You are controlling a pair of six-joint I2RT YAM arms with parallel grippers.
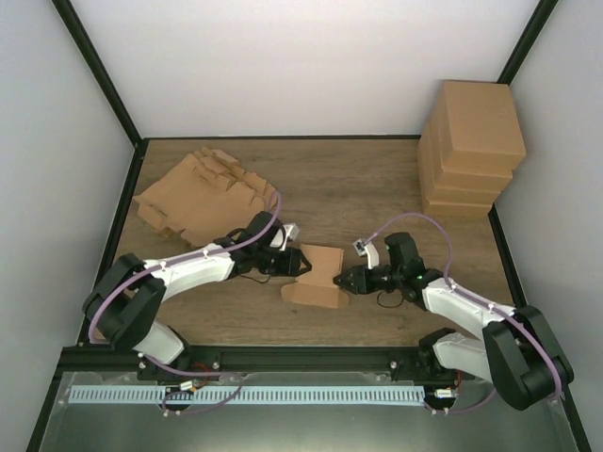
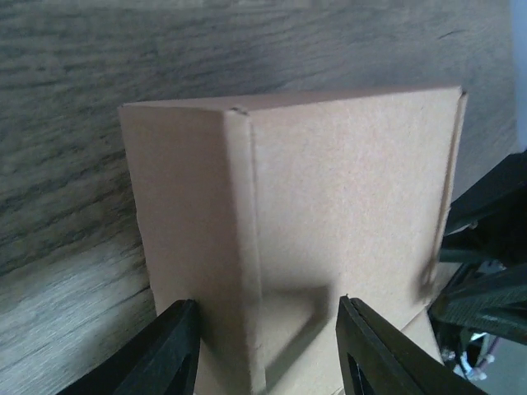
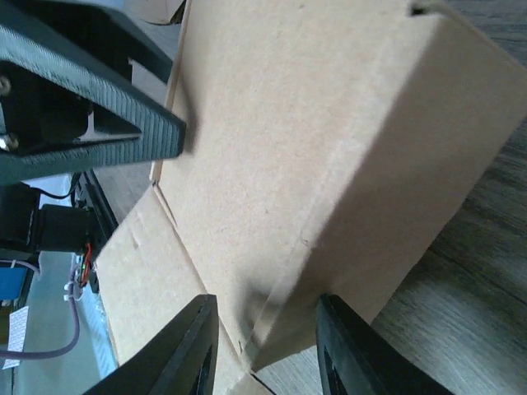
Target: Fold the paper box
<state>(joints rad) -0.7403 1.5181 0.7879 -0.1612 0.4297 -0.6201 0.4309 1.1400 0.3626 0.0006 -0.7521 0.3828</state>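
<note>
The brown cardboard box (image 1: 320, 281) looks mostly formed, walls up; one flap lies unfolded, so closing seems left. The left gripper (image 1: 298, 264) and right gripper (image 1: 343, 279) straddle its corners, jaws apart. Whether they clamp cannot be told.

1. The top view is bright and evenly lit from overhead; the white walls wash out pale, without glare.
2. Soft, short shadows lie on the table (image 1: 358, 188) under both arms and beside the stacked boxes (image 1: 471, 151).
3. Straight frame bars bow slightly toward that view's corners.
4. In the left wrist view the paper box (image 2: 346, 206) is fairly sharp, with one face darker. The left gripper's fingers (image 2: 370, 354) cast a soft shadow on the cardboard.
5. In the right wrist view the right gripper's fingers (image 3: 185, 354) are blurred and dark, and the cardboard is brightly lit.
</note>
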